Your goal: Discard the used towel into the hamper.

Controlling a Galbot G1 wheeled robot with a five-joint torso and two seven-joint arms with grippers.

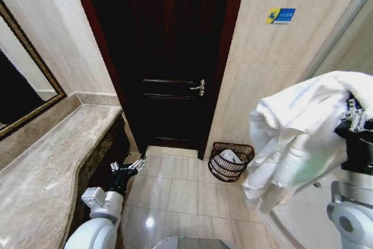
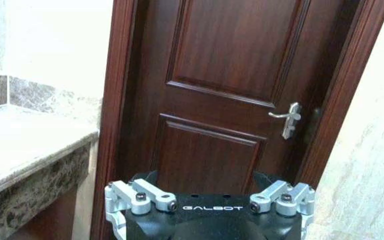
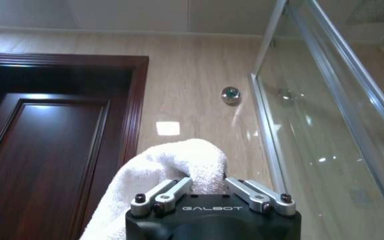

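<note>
Head view shows the right gripper [image 1: 352,115] at the right edge of the frame, raised high, with a white towel [image 1: 291,138] draped over it and hanging down in thick folds; the fingers are mostly covered by the cloth and partly cut off by the frame edge, but they are closed on the towel. In the right wrist view the same towel [image 3: 172,170] rises as a rounded hump just beyond the gripper [image 3: 209,187], whose two metal fingers stand close together and pinch the fabric, while the fingertips themselves are buried in it. The hamper [image 1: 231,161], a dark wire basket, stands on the tiled floor in the lower middle of the head view, beside the door frame and against the beige wall, right beside the hanging towel in the picture; something white already lies inside it, too small to identify. The left gripper [image 1: 129,168] hangs low in the lower left of the frame, next to the marble counter [image 1: 52,161], with its fingers spread and nothing between them. In the left wrist view its fingers [image 2: 138,197] stand wide apart at the bottom edge, partly cut off, facing the dark wooden door [image 2: 232,95] with its metal handle [image 2: 287,119].
</note>
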